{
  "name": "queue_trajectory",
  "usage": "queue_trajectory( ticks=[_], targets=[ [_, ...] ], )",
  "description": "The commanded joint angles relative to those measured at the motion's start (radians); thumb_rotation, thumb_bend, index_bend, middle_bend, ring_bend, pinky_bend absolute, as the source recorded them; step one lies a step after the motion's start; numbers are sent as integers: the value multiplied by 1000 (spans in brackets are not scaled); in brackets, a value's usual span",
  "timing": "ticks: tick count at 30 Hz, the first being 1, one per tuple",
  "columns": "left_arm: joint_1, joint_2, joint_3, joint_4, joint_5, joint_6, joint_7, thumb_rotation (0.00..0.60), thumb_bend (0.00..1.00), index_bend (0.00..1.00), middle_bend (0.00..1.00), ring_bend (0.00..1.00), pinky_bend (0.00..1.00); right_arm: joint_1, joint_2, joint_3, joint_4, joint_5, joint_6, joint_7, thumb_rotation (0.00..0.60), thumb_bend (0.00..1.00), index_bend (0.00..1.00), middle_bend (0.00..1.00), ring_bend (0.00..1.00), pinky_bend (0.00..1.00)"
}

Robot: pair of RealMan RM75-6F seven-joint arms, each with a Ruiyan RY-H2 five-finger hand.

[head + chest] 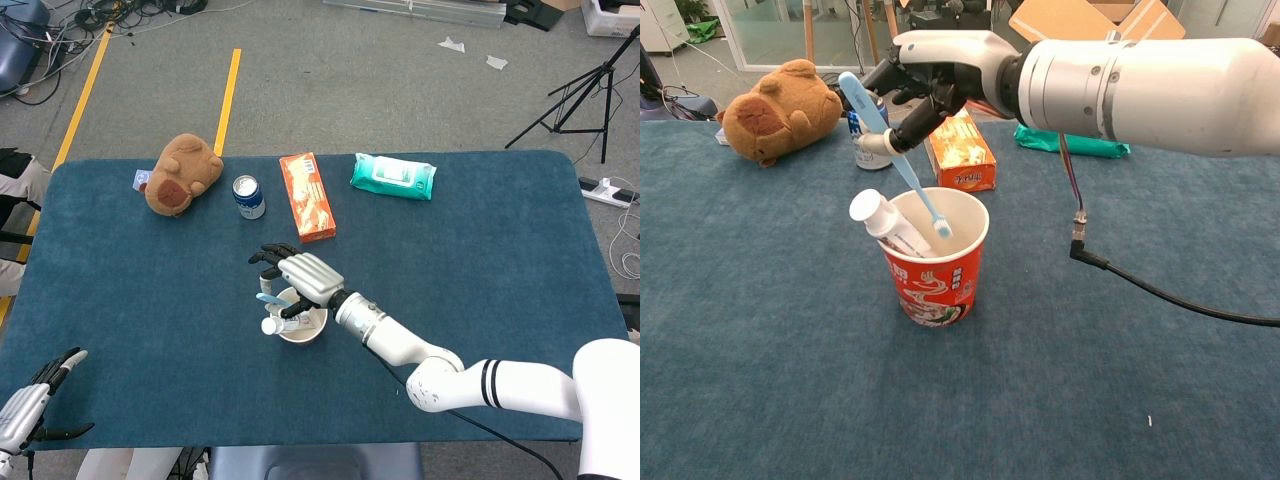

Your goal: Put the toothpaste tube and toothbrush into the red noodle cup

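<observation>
The red noodle cup (936, 273) (303, 328) stands near the table's middle. A white toothpaste tube (886, 224) (280, 322) leans inside it, cap up at the left rim. My right hand (930, 78) (298, 276) hovers just above the cup and pinches a light blue toothbrush (894, 156) (269, 297). The brush slants down with its bristle head inside the cup's mouth. My left hand (30, 405) hangs at the table's near left corner, fingers apart, holding nothing.
A brown plush toy (181, 175) (780, 110), a blue can (248, 196) (857, 139), an orange box (307, 195) (962, 151) and a teal wipes pack (393, 176) (1080, 146) line the far side. A black cable (1160, 295) hangs in the air right of the cup.
</observation>
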Motion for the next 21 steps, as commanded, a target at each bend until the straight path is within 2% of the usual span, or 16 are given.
queue_trajectory(
  ticks=[1, 14, 21],
  targets=[
    [0, 0, 0, -1, 0, -1, 3, 600, 0, 0, 0, 0, 0, -8, 6, -4, 6, -19, -3, 20, 600, 285, 596, 159, 0, 40],
    [-1, 0, -1, -6, -2, -5, 9, 600, 0, 0, 0, 0, 0, -34, 24, -16, 12, -62, 3, 78, 600, 212, 412, 130, 0, 40],
    [-2, 4, -5, -12, -3, 0, 11, 600, 0, 0, 0, 0, 0, -74, 76, -17, -36, -88, 46, 93, 600, 202, 372, 129, 0, 40]
  ],
)
